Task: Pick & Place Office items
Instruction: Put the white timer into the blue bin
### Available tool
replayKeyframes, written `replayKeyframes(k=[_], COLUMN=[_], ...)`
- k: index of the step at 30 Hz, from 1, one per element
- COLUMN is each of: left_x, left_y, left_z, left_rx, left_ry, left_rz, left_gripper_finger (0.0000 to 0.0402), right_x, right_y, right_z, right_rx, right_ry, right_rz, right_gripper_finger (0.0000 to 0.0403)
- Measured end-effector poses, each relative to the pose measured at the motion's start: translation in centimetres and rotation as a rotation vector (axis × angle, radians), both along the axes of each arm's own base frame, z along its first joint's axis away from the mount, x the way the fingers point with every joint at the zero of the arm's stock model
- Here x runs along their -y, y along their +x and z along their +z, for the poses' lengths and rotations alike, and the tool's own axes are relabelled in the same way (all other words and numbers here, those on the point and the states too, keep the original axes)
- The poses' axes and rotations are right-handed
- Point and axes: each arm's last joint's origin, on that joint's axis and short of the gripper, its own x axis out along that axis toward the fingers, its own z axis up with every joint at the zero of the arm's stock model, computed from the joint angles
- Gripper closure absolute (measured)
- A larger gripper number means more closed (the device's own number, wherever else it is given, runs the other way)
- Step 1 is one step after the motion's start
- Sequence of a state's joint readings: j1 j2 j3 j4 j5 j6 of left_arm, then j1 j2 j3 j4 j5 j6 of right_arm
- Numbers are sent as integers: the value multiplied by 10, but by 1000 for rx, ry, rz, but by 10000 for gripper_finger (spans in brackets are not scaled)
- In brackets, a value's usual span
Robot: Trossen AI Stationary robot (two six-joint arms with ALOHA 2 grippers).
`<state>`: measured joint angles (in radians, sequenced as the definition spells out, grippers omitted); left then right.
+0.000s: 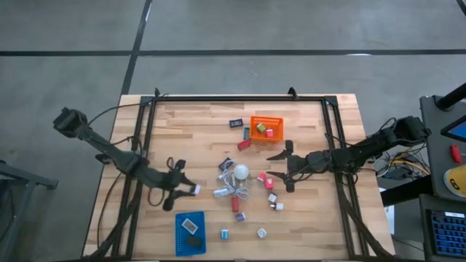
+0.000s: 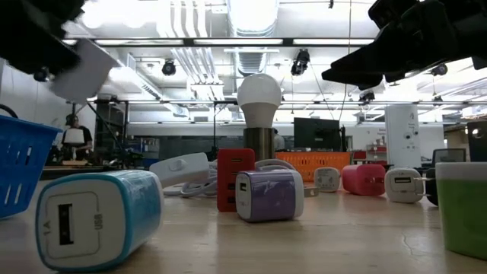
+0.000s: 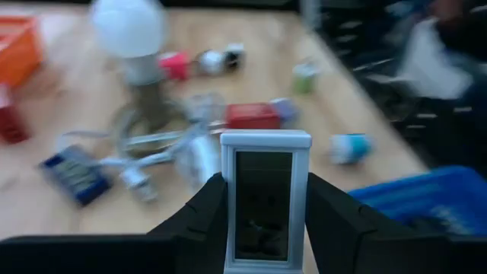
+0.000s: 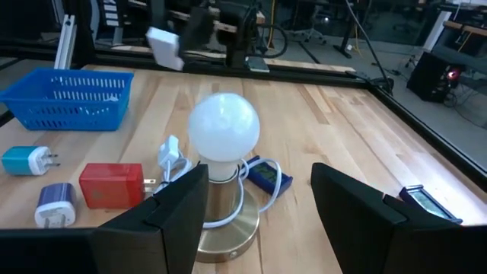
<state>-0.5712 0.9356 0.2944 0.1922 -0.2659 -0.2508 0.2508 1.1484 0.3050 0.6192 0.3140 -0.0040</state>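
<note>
Partly hidden, white-framed dark item fills left claw.

The left gripper is raised off the table, fingers clamped on a white-framed flat item. The right gripper hovers with fingers partly open.

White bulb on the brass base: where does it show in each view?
High view: white bulb at table centre, between the two arms.
Low view: centre, rising behind the red charger.
Left wrist view: upper left, blurred, beyond the item in the left claw.
Right wrist view: centre, just ahead of the open right claw.
Shared landmark: blue basket.
</note>
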Motion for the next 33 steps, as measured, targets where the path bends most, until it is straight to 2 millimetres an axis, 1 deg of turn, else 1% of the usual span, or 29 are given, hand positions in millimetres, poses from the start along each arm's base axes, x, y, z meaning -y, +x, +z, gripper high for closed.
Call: replayKeyframes(k=[3, 7, 11, 16, 19, 26, 33], left_x=[6, 16, 29, 45, 54, 74, 88], left_y=[-8, -13, -13, -6, 0, 17, 29], left_z=[-5, -11, -8, 0, -2, -20, -37], left_rx=[42, 11, 19, 24, -8, -120, -224], left_ry=[-29, -29, -44, -58, -60, -91, -119], left_rz=[-64, -124, -179, -248, -284, -345, -373], left_gripper_finger=[268, 268, 268, 268, 268, 269, 269], right_x=[0, 0, 1, 1, 1, 1, 1], right_y=[0, 0, 0, 0, 0, 1, 0], right_z=[0, 0, 2, 2, 2, 2, 2], right_rx=[0, 2, 18, 26, 28, 28, 27], right_ry=[1, 2, 5, 9, 16, 23, 23], right_rz=[0, -2, -21, -31, -33, -34, -34], right_gripper_finger=[175, 175, 175, 175, 175, 175, 175])
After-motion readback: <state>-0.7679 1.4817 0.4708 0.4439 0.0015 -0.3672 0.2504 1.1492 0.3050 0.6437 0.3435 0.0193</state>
